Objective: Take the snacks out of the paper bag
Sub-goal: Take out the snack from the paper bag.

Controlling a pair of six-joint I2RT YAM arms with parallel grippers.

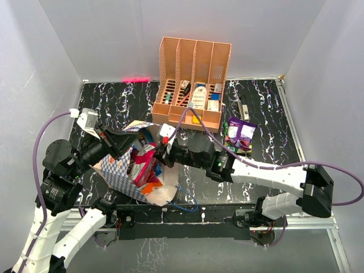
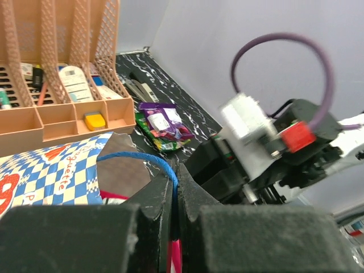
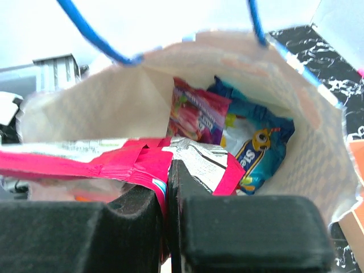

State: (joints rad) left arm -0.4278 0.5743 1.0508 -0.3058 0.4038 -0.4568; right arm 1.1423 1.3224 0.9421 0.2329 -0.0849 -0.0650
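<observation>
The checked paper bag [image 1: 120, 173] stands tilted at the table's front left, mouth facing right. My left gripper [image 1: 138, 138] is shut on its blue string handle [image 2: 136, 154], pinched between the fingertips [image 2: 173, 187]. My right gripper [image 1: 160, 152] is at the bag's mouth, shut on a red-pink snack packet [image 3: 133, 162] at its edge [image 3: 168, 176]. Deeper in the white bag [image 3: 108, 108] lie a pink packet [image 3: 196, 116] and a blue packet [image 3: 259, 148]. A purple packet [image 1: 242, 132] lies outside on the table with another under it, also in the left wrist view [image 2: 162, 122].
The orange slotted organizer [image 1: 193, 79] with small bottles and boxes stands at the back centre, also in the left wrist view [image 2: 57, 57]. A small grey object [image 1: 243, 108] lies to its right. The right arm's wrist [image 2: 256, 142] is close beside my left gripper.
</observation>
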